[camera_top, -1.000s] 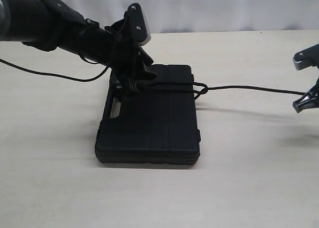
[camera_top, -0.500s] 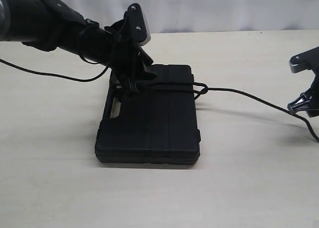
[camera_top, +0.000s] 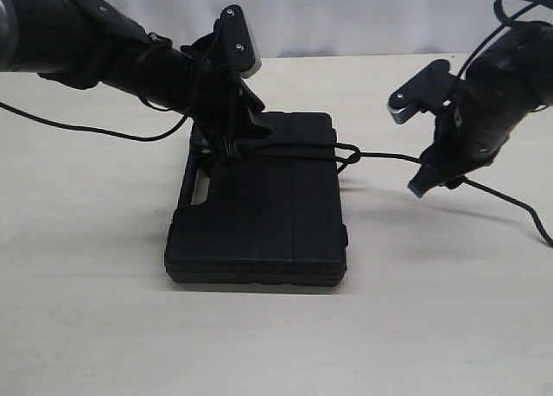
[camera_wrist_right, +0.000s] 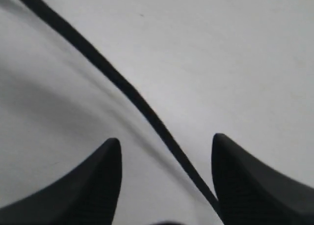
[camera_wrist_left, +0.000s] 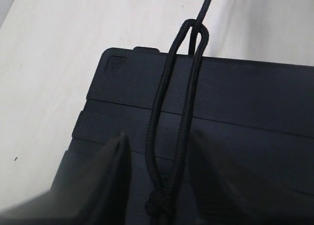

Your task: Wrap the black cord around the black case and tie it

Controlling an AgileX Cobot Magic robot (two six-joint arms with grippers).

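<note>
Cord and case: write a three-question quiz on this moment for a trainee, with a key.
1. True or false: the cord crosses the case as a double strand.
2. The right gripper is: A) shut on the cord; B) open, with the cord running between its jaws; C) open above the case.
3. Fill in: the left gripper sits over the ___.
Key: 1 true; 2 B; 3 case.
</note>
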